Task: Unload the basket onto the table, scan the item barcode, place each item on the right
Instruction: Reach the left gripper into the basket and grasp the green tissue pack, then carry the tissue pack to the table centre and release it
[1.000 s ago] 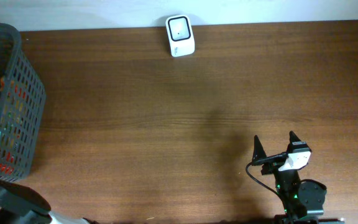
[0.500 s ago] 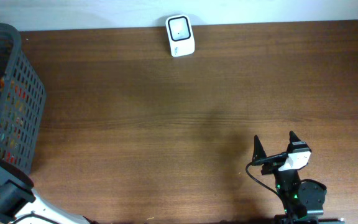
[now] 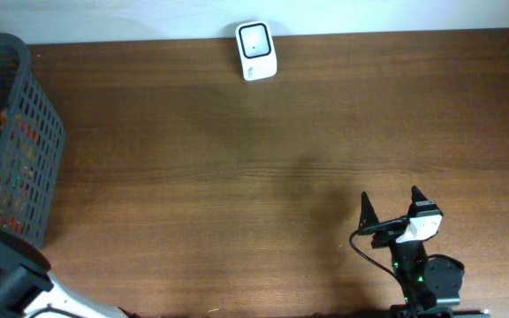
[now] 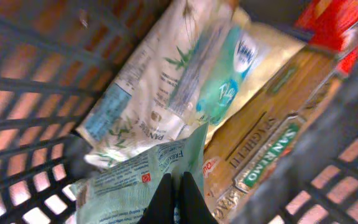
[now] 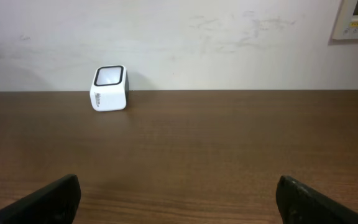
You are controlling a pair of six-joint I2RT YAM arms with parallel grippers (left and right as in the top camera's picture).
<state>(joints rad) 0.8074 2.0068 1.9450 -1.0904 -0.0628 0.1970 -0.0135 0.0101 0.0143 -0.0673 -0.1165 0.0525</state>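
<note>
**Pick just closed**

The left gripper (image 4: 178, 182) went from spread to pressed together, pinching the edge of a pale green printed film packet (image 4: 132, 186) inside the dark grey plastic mesh basket (image 4: 17, 118). The grasp looks made; lift and scan remain.

Five packs are visible in that one basket. The right gripper (image 3: 391, 196) is spread and idle over the brown wooden table (image 3: 237, 177). One white box-shaped barcode scanner (image 3: 256, 51) sits at the far edge.

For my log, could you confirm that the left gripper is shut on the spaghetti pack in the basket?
Not quite: the left gripper is shut on the pale green packet, beside the spaghetti pack in the basket, per the left wrist view.
</note>
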